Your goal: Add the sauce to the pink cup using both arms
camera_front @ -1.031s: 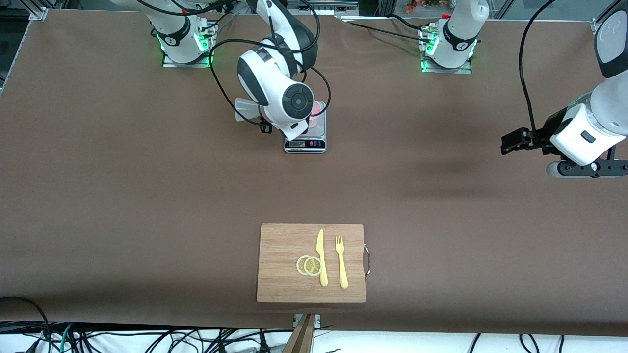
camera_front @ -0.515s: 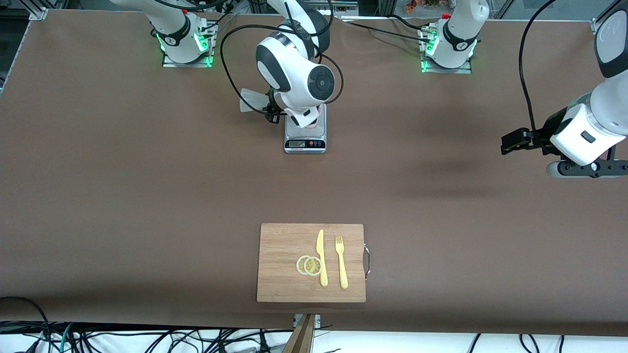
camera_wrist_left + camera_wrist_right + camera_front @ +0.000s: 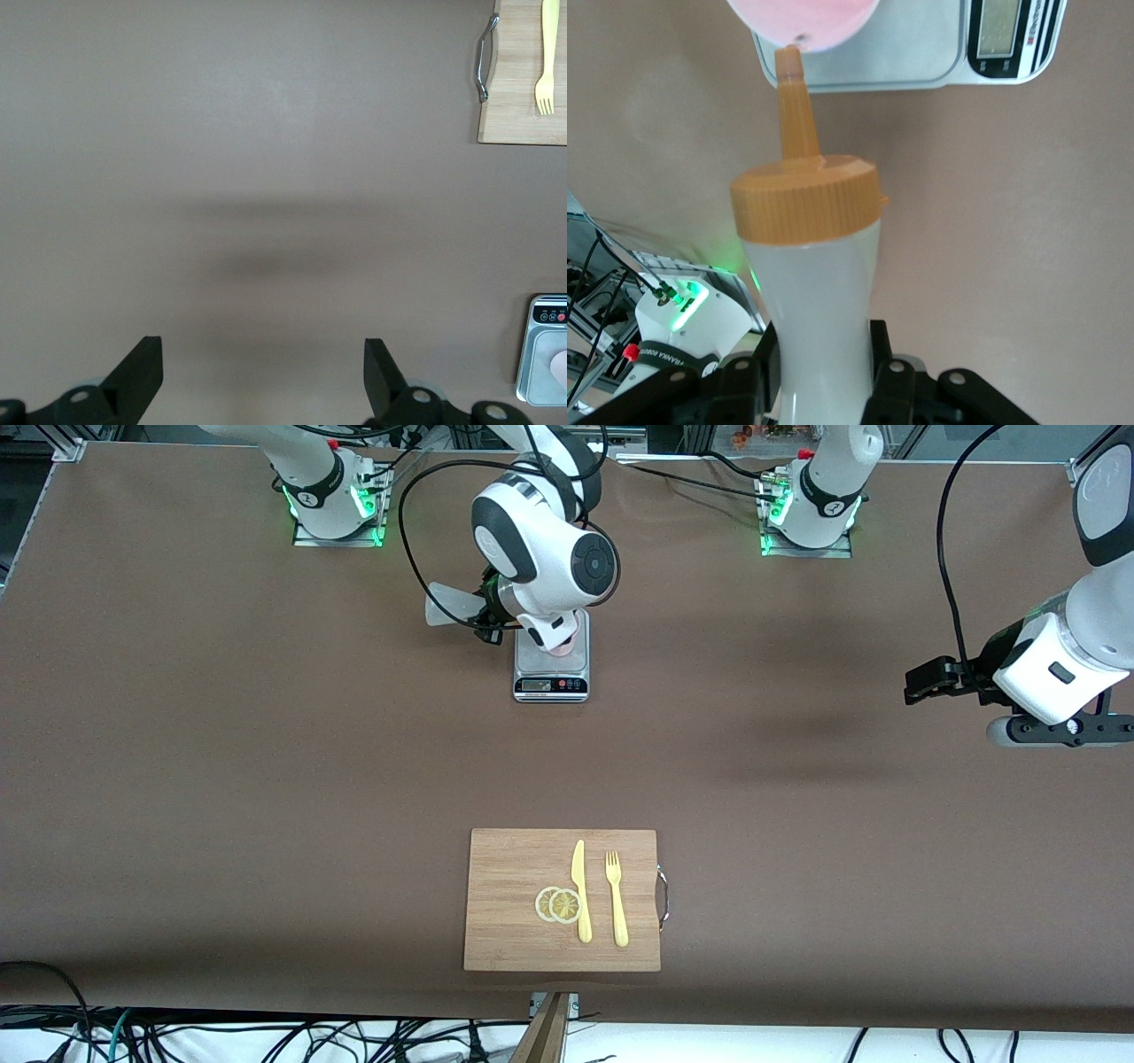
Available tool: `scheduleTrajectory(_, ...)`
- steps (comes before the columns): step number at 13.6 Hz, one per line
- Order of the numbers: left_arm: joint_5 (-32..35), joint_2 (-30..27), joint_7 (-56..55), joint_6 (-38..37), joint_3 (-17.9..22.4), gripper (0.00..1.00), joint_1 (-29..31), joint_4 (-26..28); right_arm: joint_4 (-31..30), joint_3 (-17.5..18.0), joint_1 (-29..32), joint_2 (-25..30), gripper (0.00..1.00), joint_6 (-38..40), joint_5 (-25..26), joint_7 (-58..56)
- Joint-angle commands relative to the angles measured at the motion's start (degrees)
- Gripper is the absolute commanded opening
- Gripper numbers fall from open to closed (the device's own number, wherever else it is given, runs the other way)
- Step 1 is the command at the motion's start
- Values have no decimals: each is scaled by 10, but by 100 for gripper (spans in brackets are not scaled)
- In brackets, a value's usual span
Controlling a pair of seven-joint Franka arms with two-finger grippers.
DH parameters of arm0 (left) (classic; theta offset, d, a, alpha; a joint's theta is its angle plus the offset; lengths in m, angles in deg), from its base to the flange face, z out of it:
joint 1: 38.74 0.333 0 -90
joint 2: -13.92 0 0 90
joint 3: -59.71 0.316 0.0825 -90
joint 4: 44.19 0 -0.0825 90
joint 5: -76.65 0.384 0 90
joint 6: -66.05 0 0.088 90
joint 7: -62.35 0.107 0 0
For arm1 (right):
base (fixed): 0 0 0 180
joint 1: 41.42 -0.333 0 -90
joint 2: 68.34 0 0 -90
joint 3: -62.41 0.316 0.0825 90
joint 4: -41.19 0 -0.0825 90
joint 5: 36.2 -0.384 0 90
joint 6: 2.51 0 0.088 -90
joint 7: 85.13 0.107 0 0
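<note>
Table point(image 3: 221, 762): big brown top, everything sits on it.
Right arm point(image 3: 540, 567): comes from its base at the top, bends down over the scale. Prob. there so the bottle can reach the cup.
Left arm point(image 3: 1063, 664): waits up in the air at its own end of the table, well apart from the cup. No job yet, I think.
Board point(image 3: 514, 939): wood cutting board w/ a metal handle, nearest the front camera. Not part of this job.
Scale point(image 3: 551, 684): small silver kitchen scale, btw. the bases and the board. Cup sits on it, prob. so the sauce can be weighed.
Left gripper point(image 3: 264, 376): fingers spread wide, nothing in them, mostly bare table under it.
Right gripper point(image 3: 824, 376): squeezed tight on the sauce, low on the bottle's body. A grip there can press sauce out.
Sauce point(image 3: 815, 292): whitish squeeze bottle, orange cap. Tipped over so the nozzle point(image 3: 793, 97) points at the cup. In the front view its bottom end sticks out beside the arm.
Pink cup point(image 3: 802, 18): on the scale, mostly hidden by the arm in the front view. In the right wrist view the nozzle tip is right at its rim.
Knife point(image 3: 581, 890) & fork point(image 3: 616, 899): yellow, side by side on the board.
Lemon slices point(image 3: 558, 904): two round ones, touching, just beside the knife.
Step now: aim is about done, squeeze looks like it comes next. Can't see any sauce coming out.
Watch out: tip is at the rim, not over the middle, so sauce could drip on the scale.
</note>
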Motion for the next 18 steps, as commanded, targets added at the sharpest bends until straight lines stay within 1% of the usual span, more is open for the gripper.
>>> scheduleTrajectory(1, -11, 5, 13, -10, 0, 100, 4, -12, -11, 5, -14, 16, 0, 10, 24, 11)
scheduleTrajectory(5, -11, 5, 13, -10, -1, 100, 4, -12, -10, 5, -15, 12, 0, 7, 24, 25)
scheduleTrajectory(8, -11, 5, 13, -10, -1, 100, 4, -12, -8, 5, -7, 18, 0, 3, 11, 30)
scheduleTrajectory(10, -11, 5, 13, -10, 0, 100, 4, -12, -8, 1, 13, 20, 0, -8, -32, 23)
scheduleTrajectory(14, -11, 5, 13, -10, 0, 100, 4, -12, -8, -3, 47, 49, 0, -60, -126, 22)
scheduleTrajectory(16, -11, 5, 13, -10, 0, 100, 4, -12, -8, -14, 52, 53, 0, -88, -151, 21)
scheduleTrajectory(18, -11, 5, 13, -10, 0, 100, 4, -12, -9, -25, 64, 59, 0, -99, -185, -11)
